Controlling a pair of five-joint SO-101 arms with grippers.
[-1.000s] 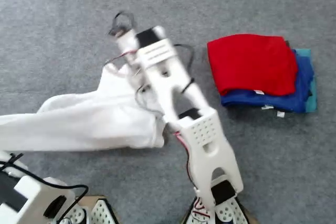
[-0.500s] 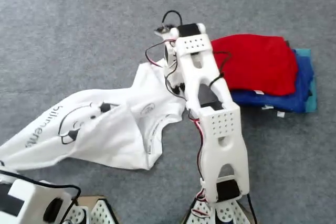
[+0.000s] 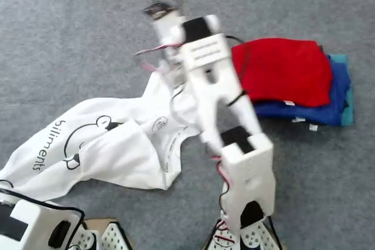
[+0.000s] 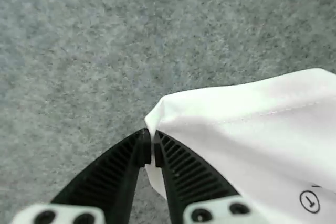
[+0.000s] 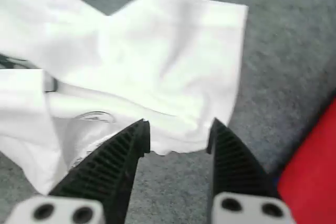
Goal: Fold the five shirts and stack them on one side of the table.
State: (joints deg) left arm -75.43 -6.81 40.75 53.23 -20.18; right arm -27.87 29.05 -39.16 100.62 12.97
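We've got the stack [image 3: 304, 95] on the grey bench [image 3: 70, 33]: red shirt [image 3: 281, 71] on top, blue shirt [image 3: 337, 100] under it, teal edge [image 3: 348, 95] at the bottom, probably a third shirt but we can't confirm from this angle. The white shirt [image 3: 111, 144] lies unfolded and crumpled beside the stack, print up, one end near the red shirt, the rest trailing away from the stack. We see the right arm [image 3: 211, 80] stretched over the stack-side end of the white shirt; the right jaws are about half open well above the cloth edge, gripping nothing, red shirt close beside them. The left arm [image 3: 29, 226] sits at the shirt end farthest from the stack; the left jaws are closed tight, pinching a corner of the white shirt low over the bench
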